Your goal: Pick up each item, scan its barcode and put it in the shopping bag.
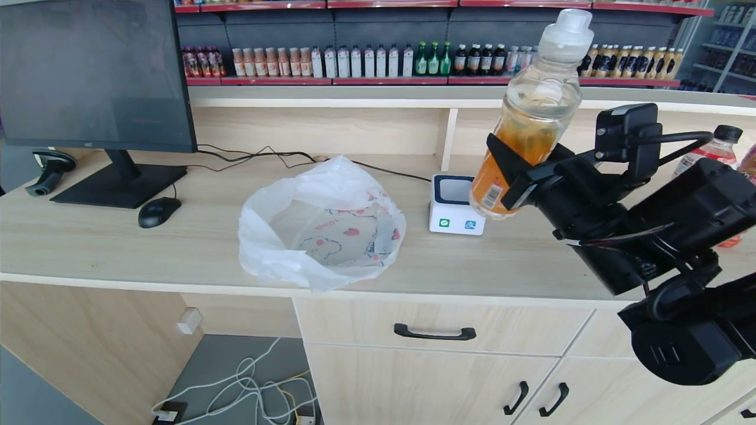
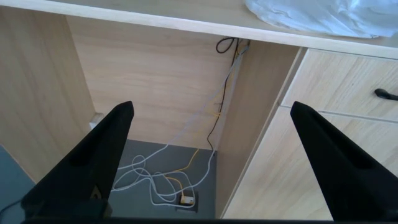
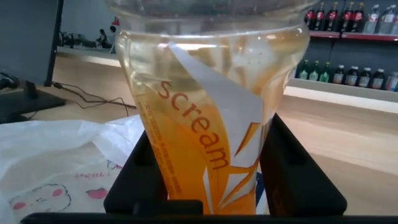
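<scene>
My right gripper [image 1: 512,177] is shut on an orange drink bottle [image 1: 531,124], holding it tilted in the air just right of the small white barcode scanner [image 1: 453,206] on the counter. The bottle's barcode faces my head camera, not the scanner. In the right wrist view the bottle [image 3: 205,124] sits between the two black fingers [image 3: 140,180]. The white plastic shopping bag [image 1: 322,227] lies open on the counter, left of the scanner. My left gripper [image 2: 211,162] hangs open below the counter's front edge, with nothing between its fingers.
A monitor [image 1: 94,77], mouse [image 1: 158,211] and handheld scanner [image 1: 50,171] stand at the counter's left. Another bottle [image 1: 717,150] stands at the far right. Cables run along the back of the counter. Drawers [image 1: 434,330] lie below.
</scene>
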